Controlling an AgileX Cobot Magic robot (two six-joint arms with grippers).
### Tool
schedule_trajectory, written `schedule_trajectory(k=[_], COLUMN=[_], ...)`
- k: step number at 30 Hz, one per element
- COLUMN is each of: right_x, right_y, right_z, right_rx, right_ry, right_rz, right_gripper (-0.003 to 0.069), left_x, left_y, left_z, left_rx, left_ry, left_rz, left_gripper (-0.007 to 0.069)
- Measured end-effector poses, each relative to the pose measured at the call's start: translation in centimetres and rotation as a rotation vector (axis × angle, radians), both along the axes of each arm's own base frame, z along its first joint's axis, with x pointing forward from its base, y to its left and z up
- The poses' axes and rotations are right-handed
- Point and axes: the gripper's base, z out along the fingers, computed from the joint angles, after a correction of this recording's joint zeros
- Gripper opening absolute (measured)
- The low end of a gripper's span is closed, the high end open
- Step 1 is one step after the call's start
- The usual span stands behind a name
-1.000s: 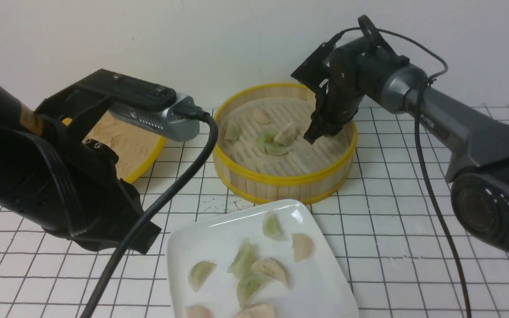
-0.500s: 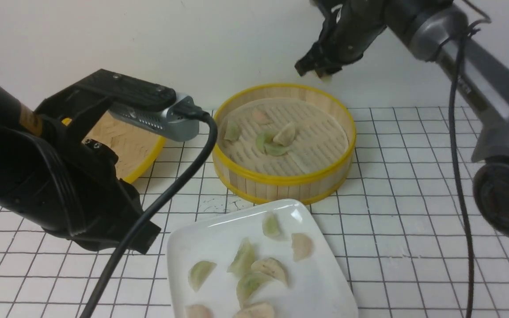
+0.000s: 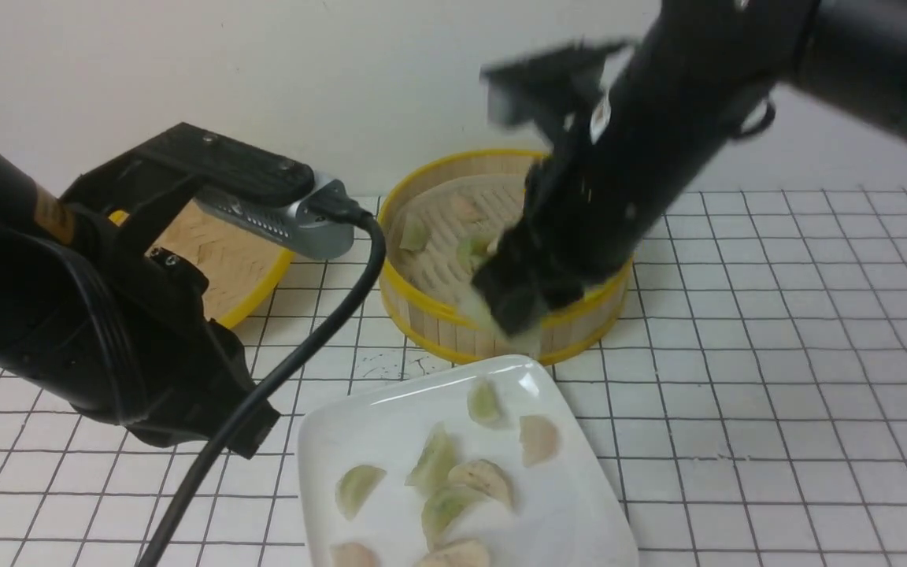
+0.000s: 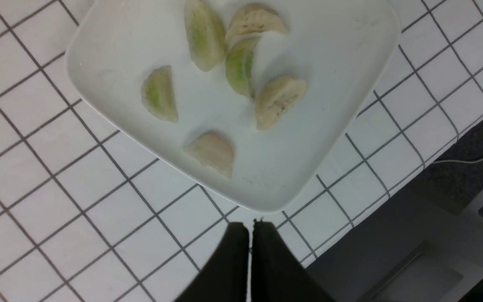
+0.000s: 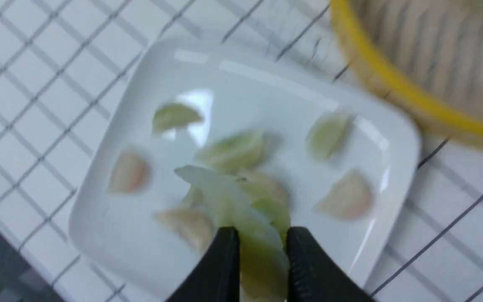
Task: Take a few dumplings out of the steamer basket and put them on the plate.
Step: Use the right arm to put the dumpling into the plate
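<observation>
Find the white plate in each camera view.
Front: the plate sits bottom centre, before the steamer basket.
Left wrist: the plate lies past the shut left pincer.
Right wrist: the plate fills the middle, behind the right pincer gripping a dumpling.
Shared landmark: the green dumplings.

Only a dark blur for the right hand (image 3: 512, 307) in the front view; covers the right half of the steamer basket (image 3: 422, 311) and whatever lies there. Blurred all over in the right wrist view, with the pinched pale green dumpling (image 5: 233, 193) cut off at the picture's edge. Cannot see the plate's (image 3: 327, 441) near side, nor all of two dumplings (image 3: 355, 556) there: cut by the front view's bottom edge. Mostly hidden behind the left arm (image 3: 68, 299): woven lid (image 3: 221, 252).
</observation>
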Motion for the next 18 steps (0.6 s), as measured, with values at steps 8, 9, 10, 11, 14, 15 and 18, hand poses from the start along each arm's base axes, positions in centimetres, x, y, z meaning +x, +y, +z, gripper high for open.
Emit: schedule_trajectory(k=[8,9,10,11,14,15,18], right_x=[-2.4,-2.2,-2.0,-1.9,-1.8,-1.8,-1.6], right_y=[0.5,0.6,0.7,0.8,0.9,0.9,0.8], right_z=[-7.4,-7.9,-8.2,-8.5,-8.8,-8.8,-8.4], right_rx=[-0.093,-0.091,-0.088,-0.087,-0.09,-0.092,-0.108], right_ry=[0.137,0.132,0.128,0.127,0.131,0.131,0.123], right_rz=[-0.061,-0.067,-0.073,-0.077,-0.086,-0.087,-0.084], right_gripper=[0.0126,0.0143,0.0165,0.0197,0.0308,0.035,0.0437], left_x=[0.0,0.0,0.0,0.0,0.0,0.0,0.0], left_y=[0.0,0.0,0.0,0.0,0.0,0.0,0.0], left_z=[0.0,0.0,0.0,0.0,0.0,0.0,0.0], left_rx=[0.006,0.007,0.007,0.007,0.007,0.007,0.007], left_ry=[-0.008,-0.008,-0.009,-0.009,-0.009,-0.009,-0.009], left_rz=[-0.016,-0.017,-0.019,-0.019,-0.019,-0.019,-0.019], left_gripper=[-0.0006,-0.0006,-0.0006,-0.0006,-0.0006,-0.0006,-0.0006])
